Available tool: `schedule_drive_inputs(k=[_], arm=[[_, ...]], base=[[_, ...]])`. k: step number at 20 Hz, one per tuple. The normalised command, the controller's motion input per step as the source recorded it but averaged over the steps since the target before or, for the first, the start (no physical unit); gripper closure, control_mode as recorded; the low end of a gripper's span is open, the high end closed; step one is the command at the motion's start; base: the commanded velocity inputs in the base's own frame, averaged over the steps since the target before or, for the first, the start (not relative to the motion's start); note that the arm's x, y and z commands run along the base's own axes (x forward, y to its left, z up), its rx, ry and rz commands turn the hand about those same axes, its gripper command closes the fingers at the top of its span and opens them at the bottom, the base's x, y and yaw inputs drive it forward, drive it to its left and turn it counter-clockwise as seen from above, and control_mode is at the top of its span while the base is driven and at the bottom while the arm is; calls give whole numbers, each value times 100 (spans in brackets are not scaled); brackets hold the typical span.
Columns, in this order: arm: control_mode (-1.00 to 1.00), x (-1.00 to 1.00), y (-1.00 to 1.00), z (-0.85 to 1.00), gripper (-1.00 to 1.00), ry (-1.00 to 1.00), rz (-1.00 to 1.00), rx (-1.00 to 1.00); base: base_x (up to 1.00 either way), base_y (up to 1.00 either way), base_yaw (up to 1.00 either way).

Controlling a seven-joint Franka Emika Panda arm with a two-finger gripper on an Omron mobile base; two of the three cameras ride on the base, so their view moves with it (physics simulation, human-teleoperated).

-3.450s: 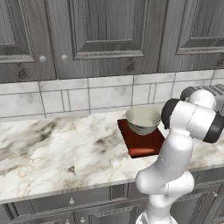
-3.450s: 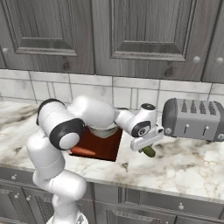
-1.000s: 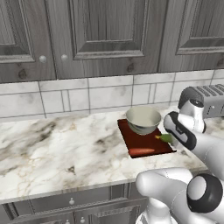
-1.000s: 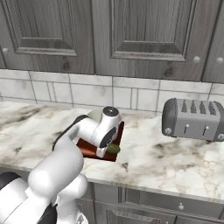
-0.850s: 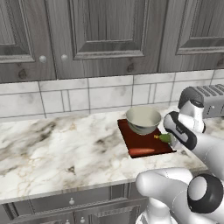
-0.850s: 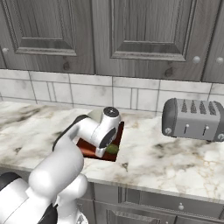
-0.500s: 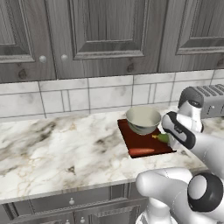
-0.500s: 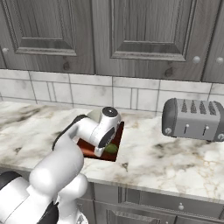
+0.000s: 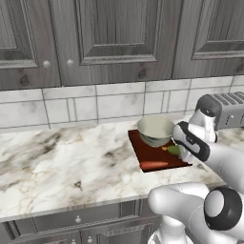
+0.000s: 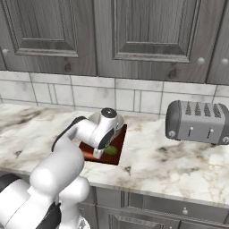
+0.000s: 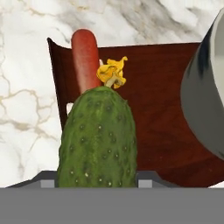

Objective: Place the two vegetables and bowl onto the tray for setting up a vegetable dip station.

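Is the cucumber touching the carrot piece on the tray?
Cannot tell. In the hand view the cucumber overlaps the carrot piece's near end, hiding any gap; both base views are too small.

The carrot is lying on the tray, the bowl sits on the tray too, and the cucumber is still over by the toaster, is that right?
Not quite. The carrot and the bowl are on the tray, but the cucumber is not by the toaster. The hand view shows it between the pincer's fingertips, over the tray, beside the carrot.
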Motion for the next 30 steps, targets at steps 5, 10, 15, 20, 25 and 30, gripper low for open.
schedule_drive_inputs(k=[5,10,15,20,25,30], arm=[[-100,0,14,-4,100,0,1,2],[-100,0,11,-7,100,1,0,2],[-100,0,8,-10,100,7,0,3],[-100,0,3,-6,100,6,0,5],[-100,0,4,-1,100,3,0,6],[-100,0,6,0,100,2,0,6]], base=[[0,0,0],[0,0,0],[0,0,0],[0,0,0],[0,0,0],[0,0,0]])
